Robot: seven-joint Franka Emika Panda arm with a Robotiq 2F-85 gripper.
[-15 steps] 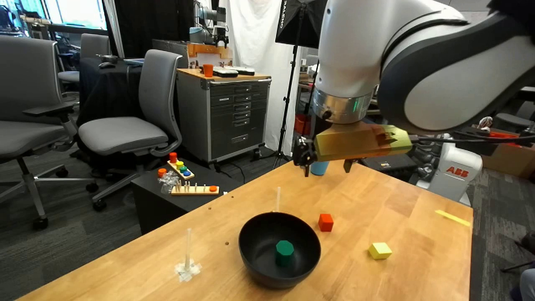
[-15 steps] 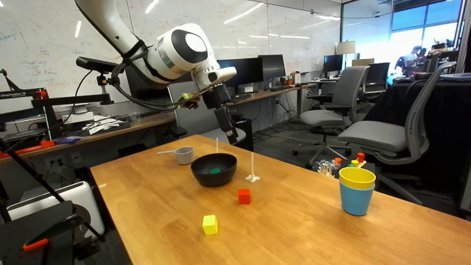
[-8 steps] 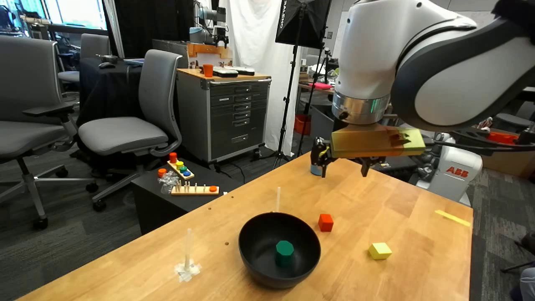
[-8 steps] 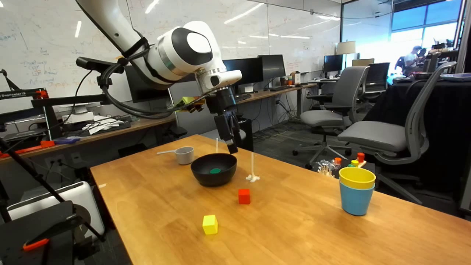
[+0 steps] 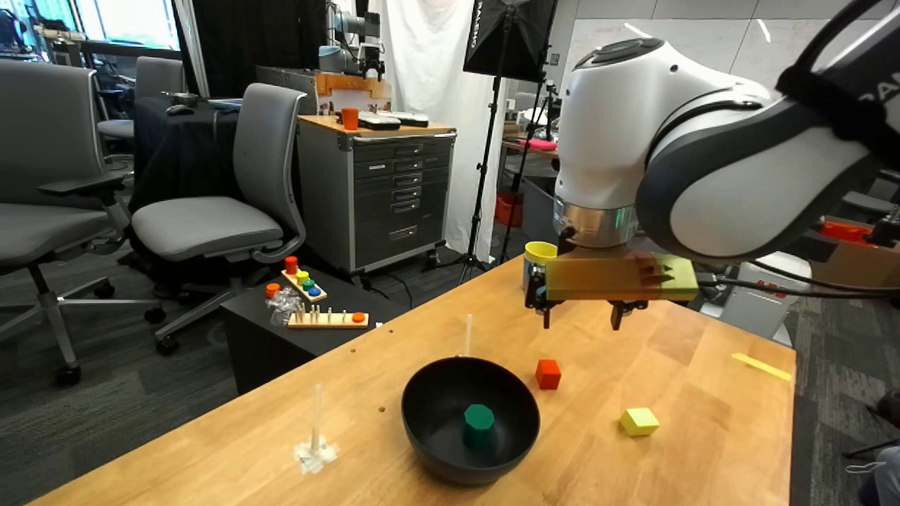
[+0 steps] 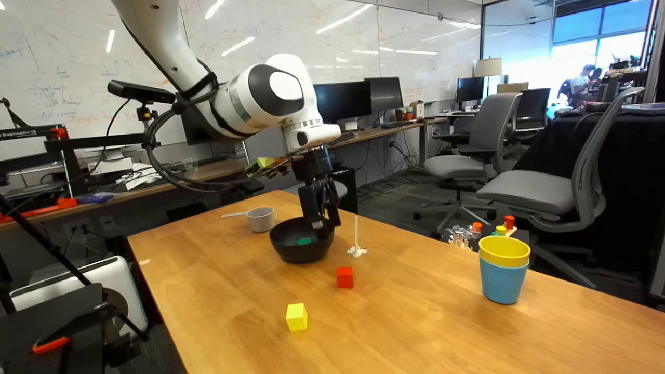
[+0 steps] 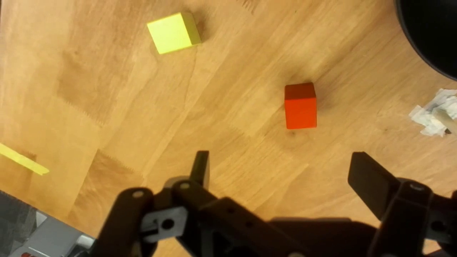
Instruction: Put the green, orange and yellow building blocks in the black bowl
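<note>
The green block [image 5: 479,419] stands inside the black bowl [image 5: 422,404]; in an exterior view only its top [image 6: 304,241] shows above the bowl's rim. The orange-red block [image 5: 548,374] sits on the table beside the bowl. The yellow block [image 5: 639,422] sits on the table farther from the bowl. In the wrist view the orange-red block [image 7: 301,113] lies ahead of the fingertips, right of centre, and the yellow block [image 7: 171,34] lies at upper left. My gripper [image 5: 581,326] is open and empty, pointing down above the table; its fingers [image 7: 371,182] are wide apart.
Thin upright sticks, taped at the base [image 5: 316,453], stand near the bowl. A grey measuring cup [image 6: 260,220] stands beside the bowl. A yellow cup nested in a blue cup [image 6: 503,283] stands near the table edge. A yellow tape strip [image 5: 761,366] lies on the table.
My gripper has moved toward the blocks' side of the bowl, become more upright, and come down closer to the table. The blocks and bowl have not moved.
</note>
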